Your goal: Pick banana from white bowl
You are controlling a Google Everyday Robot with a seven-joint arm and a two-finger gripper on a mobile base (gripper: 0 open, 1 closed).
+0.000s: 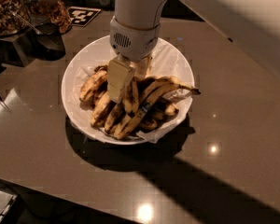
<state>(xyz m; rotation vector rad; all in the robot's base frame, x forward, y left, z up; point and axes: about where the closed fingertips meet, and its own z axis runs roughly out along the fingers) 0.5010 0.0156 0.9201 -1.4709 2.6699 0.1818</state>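
Since the glossy tabletop gives little hold, a lift w/ side load could drag or tip the white bowl. Arm stands near-vertical over bowl ctr. Packed fruit may snag: the stickered banana could ride up w/ the banana, which lies in the bowl against the end effector. Grip state: cannot tell.

In the white bowl near the glossy brown tabletop's far edge, the cream claw meets a yellow banana blotched brown-black.
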